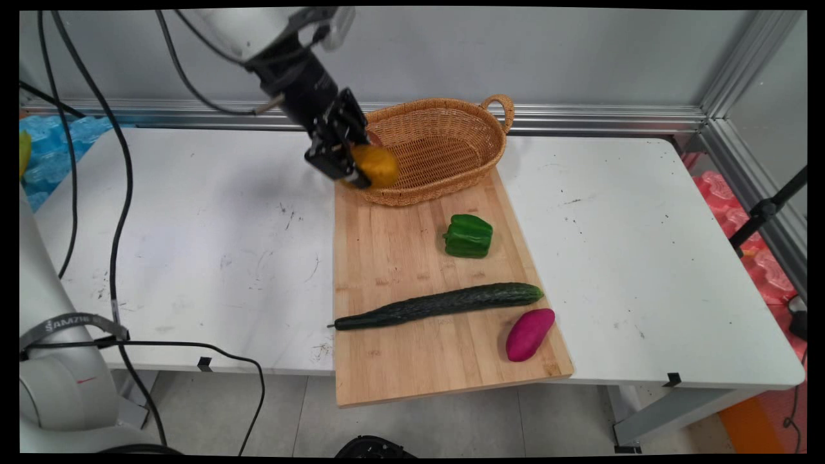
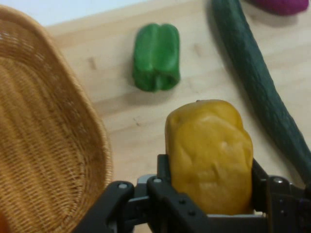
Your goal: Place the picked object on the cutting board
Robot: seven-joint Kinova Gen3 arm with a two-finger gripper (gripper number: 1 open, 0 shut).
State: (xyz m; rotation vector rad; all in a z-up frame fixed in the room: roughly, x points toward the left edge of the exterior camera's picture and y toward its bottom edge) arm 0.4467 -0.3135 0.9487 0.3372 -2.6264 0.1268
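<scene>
My gripper is shut on a yellow-orange fruit and holds it in the air at the near left rim of a wicker basket. In the hand view the yellow fruit fills the space between the fingers, with the basket's rim to its left. Something reddish shows inside the basket just behind the gripper. On the wooden cutting board lie a green bell pepper, a long dark cucumber and a purple sweet potato.
The board overhangs the table's near edge. In the hand view the pepper, cucumber and sweet potato lie beyond the fruit. Black cables hang at the left. A metal rail runs along the wall.
</scene>
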